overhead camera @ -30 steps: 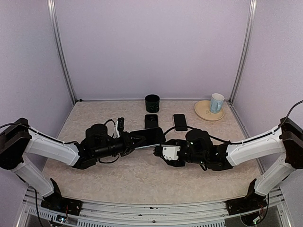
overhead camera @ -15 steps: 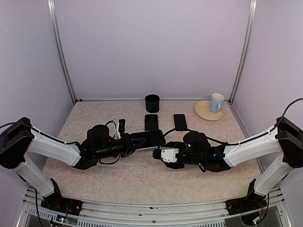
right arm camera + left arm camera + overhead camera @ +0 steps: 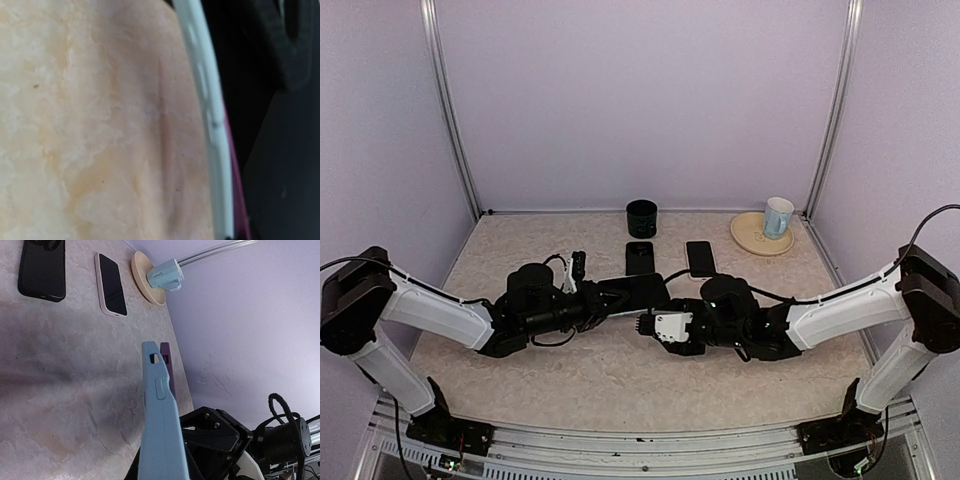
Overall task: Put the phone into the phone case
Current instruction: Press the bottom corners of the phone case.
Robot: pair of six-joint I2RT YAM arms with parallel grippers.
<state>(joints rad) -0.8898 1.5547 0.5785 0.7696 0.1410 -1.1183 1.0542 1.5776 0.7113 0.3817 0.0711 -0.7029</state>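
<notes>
Now, your left gripper [image 3: 606,297]: clenched on the pale blue plastic phone case [image 3: 159,430]. You hold it off the table, turned edge-on to the left wrist camera.
Task phone: the purple-edged slim phone [image 3: 167,370] lies flat against the far side of the case. You cannot tell from these views whether it is seated inside.
Your right gripper [image 3: 646,322]: low over the table, just beside the free end of the case. You cannot tell whether its fingers stand apart or pinch anything. Its wrist camera gives you mostly the table top, with the case's pale rim and a purple strip, very close and blurred.
Surface: the marbled beige table [image 3: 620,390] lies under both arms.
Back row, centre: the flat black phone [image 3: 640,256] lies well apart from both grippers.
Back row, right of that: the dark-screened phone with a pale rim [image 3: 700,258] lies near the black one, not touching it.
Back wall: the black round cup [image 3: 642,218] stands upright behind the black phone.
Back right corner: the round tan plate [image 3: 748,238] carries the pale blue mug [image 3: 779,216].
</notes>
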